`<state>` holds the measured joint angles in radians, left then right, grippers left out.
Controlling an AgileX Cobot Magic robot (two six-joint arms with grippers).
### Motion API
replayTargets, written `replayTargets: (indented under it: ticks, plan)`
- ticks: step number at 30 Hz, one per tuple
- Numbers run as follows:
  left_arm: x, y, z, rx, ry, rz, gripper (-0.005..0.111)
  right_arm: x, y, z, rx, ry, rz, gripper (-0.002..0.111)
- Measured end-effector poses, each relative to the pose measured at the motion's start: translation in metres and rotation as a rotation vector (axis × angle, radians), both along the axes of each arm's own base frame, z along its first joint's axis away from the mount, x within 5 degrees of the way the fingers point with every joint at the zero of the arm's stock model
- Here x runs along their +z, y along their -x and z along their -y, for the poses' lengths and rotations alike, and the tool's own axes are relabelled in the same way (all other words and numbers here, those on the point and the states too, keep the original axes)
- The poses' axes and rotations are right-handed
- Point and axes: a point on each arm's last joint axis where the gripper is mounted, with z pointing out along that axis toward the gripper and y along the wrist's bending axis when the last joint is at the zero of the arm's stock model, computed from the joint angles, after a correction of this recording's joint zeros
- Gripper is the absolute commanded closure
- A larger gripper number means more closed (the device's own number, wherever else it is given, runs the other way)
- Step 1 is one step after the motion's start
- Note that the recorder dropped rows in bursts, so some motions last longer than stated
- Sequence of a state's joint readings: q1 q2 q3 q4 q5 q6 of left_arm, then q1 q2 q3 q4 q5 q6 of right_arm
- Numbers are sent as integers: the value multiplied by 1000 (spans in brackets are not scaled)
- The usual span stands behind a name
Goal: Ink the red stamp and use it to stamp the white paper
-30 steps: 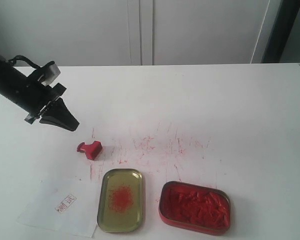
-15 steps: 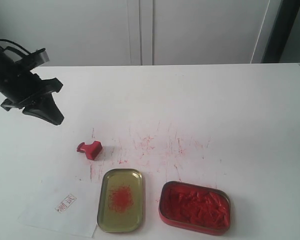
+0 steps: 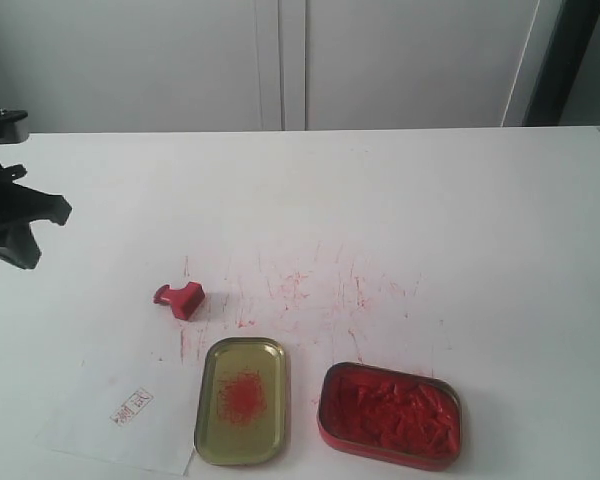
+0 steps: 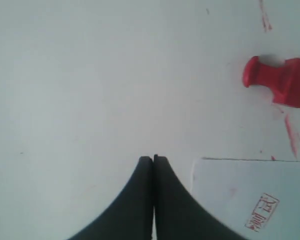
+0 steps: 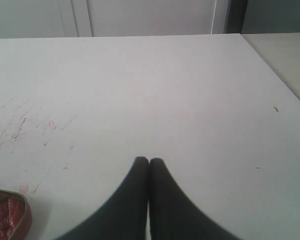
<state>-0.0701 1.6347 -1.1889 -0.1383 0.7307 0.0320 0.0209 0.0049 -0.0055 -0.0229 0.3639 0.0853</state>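
Left fingers [image 4: 151,162] pressed together, holding nothing; in the exterior view they sit at the table's [image 3: 460,220] 9 o'clock edge, well apart from the task's things. Right fingers [image 5: 148,165] likewise closed and empty.

Red stamp [image 3: 180,299] lies on its side on the bare table, knob toward 9 o'clock, nothing touching it. White paper [image 3: 85,425] at the stamp's 7 o'clock, flat, bearing one small red imprint. Gold tray [image 3: 242,355] with a red smudge at the stamp's 5 o'clock; red tin of ink paste [image 3: 380,452] at its 4 o'clock.

Judgement: with a print on the sheet and the stamp loose, one ink-and-press round looks done, and no grasp is in hand. A further print would call for opening the left fingers, coming in over the knob, and standing the stamp upright before it goes to the ink.

Views: the left wrist view shows the closed tips plainly, plus stamp and imprint, but neither tray nor tin; the exterior view gives the whole layout, yet no right arm; the right wrist view shows only scratched table and a corner of the tin, no stamp, no paper.
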Motion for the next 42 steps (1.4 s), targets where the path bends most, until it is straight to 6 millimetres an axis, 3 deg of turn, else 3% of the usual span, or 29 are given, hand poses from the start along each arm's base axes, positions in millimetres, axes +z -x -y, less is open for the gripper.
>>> replayTargets:
  ticks: [6,16,26,32,42]
  plan:
    - [5,14,-11,42,-101,39,107,0,0,0,0,0,0,108]
    - [9,37,-15,53,-119,43,107,0,0,0,0,0,0,108]
    - [25,89,-18,44,-124,-47,107,0,0,0,0,0,0,108]
    - [32,117,-19,49,-106,-11,107,0,0,0,0,0,0,108]
    - [22,172,-20,60,-76,41,107,0,0,0,0,0,0,108]
